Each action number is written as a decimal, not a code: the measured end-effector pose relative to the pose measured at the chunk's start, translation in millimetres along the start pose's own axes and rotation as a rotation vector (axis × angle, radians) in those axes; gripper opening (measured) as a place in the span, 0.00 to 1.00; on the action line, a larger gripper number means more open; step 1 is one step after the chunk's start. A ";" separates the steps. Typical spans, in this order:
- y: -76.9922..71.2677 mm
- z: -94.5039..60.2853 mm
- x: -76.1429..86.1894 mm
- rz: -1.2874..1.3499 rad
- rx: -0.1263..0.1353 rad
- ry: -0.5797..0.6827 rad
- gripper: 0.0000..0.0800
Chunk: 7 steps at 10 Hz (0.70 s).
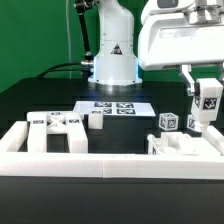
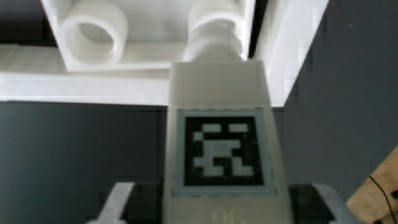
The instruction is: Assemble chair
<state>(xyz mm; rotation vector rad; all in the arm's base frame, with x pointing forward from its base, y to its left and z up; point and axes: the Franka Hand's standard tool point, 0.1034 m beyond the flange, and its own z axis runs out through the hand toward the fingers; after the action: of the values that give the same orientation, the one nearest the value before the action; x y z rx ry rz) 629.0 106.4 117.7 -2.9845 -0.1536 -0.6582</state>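
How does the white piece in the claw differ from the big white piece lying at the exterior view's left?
The held piece is up off the table, upright in the claw; the big piece rests on the table, untouched. The held piece is a narrow bar; the big piece is wider and blockier. Both are matte white with black-and-white square tags.
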 end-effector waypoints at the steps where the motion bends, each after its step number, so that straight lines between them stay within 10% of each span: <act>1: -2.2 6.5 1.7 -0.002 0.002 -0.001 0.36; 7: -2.1 25.5 -5.1 -0.004 0.001 -0.019 0.36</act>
<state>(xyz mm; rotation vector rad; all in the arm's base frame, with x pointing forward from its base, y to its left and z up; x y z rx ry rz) 634.7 110.7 92.6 -2.9907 -0.1606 -0.6294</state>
